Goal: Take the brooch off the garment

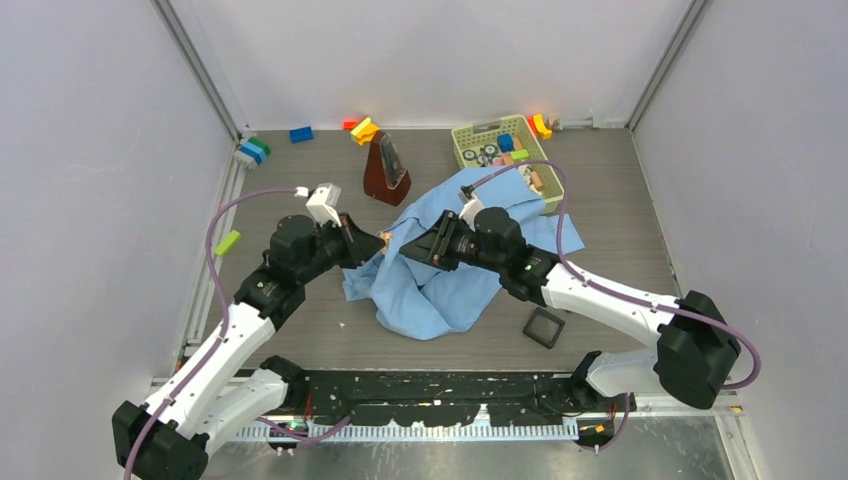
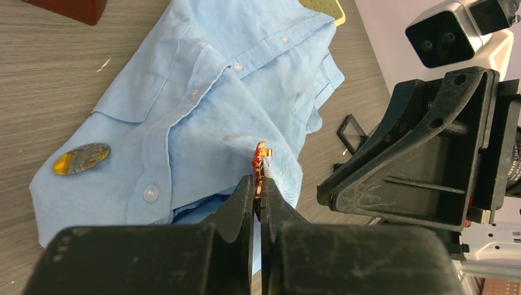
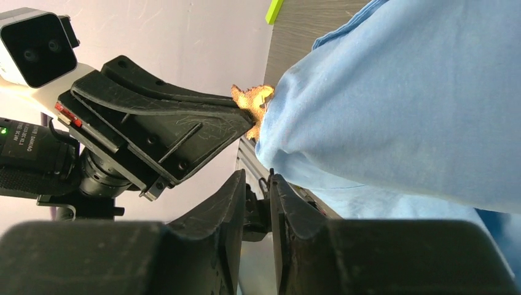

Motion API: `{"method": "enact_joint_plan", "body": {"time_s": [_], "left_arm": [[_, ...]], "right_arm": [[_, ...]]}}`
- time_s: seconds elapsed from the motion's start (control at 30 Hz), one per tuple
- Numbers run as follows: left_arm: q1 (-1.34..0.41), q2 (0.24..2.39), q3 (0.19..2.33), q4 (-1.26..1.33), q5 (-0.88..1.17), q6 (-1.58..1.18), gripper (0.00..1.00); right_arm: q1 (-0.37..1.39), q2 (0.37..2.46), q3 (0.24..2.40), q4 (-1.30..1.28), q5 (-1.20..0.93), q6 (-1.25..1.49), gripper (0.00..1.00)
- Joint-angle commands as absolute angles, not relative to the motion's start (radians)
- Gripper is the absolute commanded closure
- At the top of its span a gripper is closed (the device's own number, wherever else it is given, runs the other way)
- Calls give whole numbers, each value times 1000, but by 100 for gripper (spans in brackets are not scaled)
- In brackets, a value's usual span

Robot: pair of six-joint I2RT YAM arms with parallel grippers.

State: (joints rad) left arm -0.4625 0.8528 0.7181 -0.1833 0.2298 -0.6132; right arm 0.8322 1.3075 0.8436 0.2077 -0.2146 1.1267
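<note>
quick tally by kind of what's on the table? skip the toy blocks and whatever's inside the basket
shirt: 1
brooches: 2 (orange brooch, oval brooch)
brown pyramid: 1
basket: 1
black square frame: 1
Total: 6

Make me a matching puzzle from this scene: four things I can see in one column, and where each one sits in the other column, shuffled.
Things
1. orange brooch
2. oval badge
3. black square frame
4. green basket

Places
A. alone on the bare table, on the near side of the shirt
B. pinched in the left tool
C. at the table's far side, holding small pieces
D. lying flat on the shirt, with no tool touching it

Pairs: 1-B, 2-D, 3-A, 4-C
</note>
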Motion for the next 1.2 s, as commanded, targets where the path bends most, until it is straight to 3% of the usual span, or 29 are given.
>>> {"method": "enact_joint_plan", "body": {"time_s": [0.0,0.37,0.7,1.17], "left_arm": [[-460,830,708,-87,277,-661,100],[-460,846,698,-35,341,-703,100],[-460,862,685,43,414,-737,100],[-460,854,675,-24,543,-727,100]], "right_arm": [[838,1271,886,195,-169,1075,74],[839,1310,908,222,-214,1059,77],[842,1342,913,236,-225,1063,96],[851,1359,933,211,-226,1021,95]]}}
